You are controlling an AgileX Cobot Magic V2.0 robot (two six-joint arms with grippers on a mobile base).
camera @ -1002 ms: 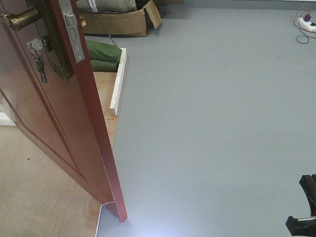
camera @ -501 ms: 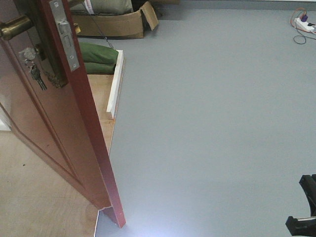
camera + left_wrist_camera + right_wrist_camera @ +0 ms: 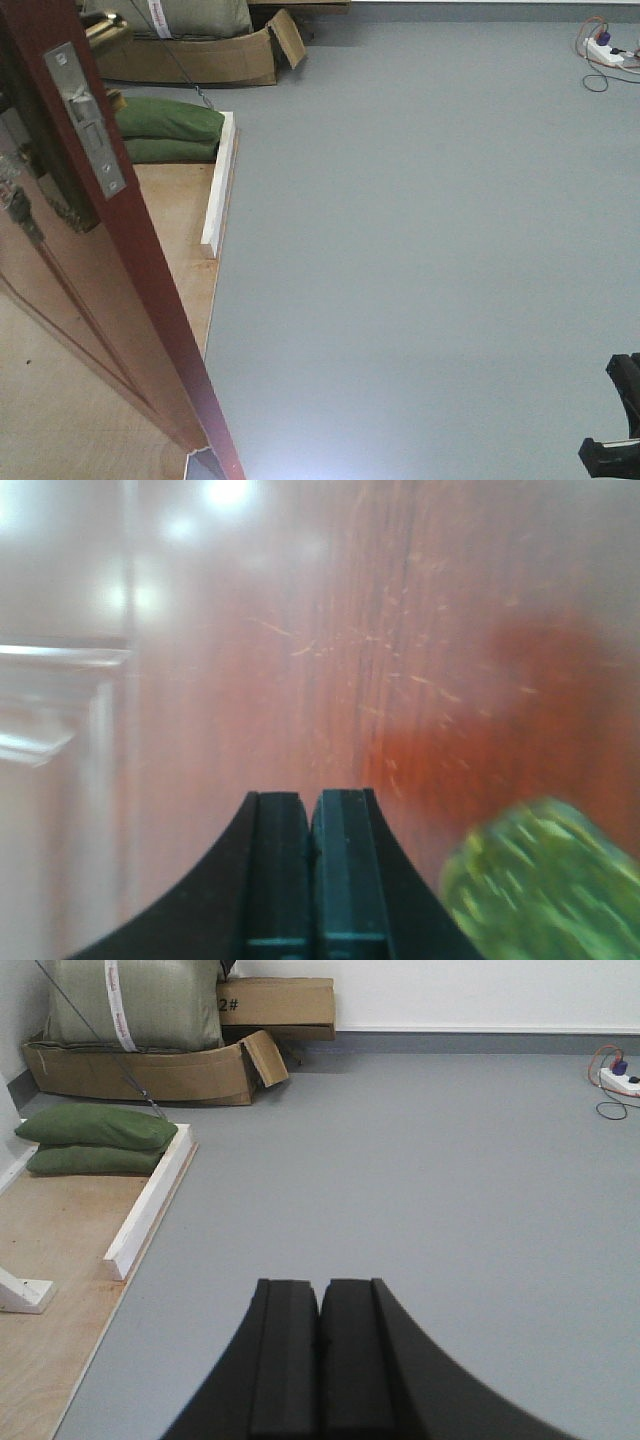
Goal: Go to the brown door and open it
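The glossy reddish-brown panelled wooden door (image 3: pixel 80 280) stands further open than a second ago, at the front view's left edge. The left gripper (image 3: pixel 312 798), facing its panel, and the right gripper (image 3: pixel 320 1285) are clenched empty. Opening appears well advanced.

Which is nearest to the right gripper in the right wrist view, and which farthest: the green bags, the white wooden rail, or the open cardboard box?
Counting from the right gripper:
1. white wooden rail, ahead on the left, lying along the floor.
2. green bags, further left, stacked just beyond the rail's far end.
3. open cardboard box, at the back on the left.
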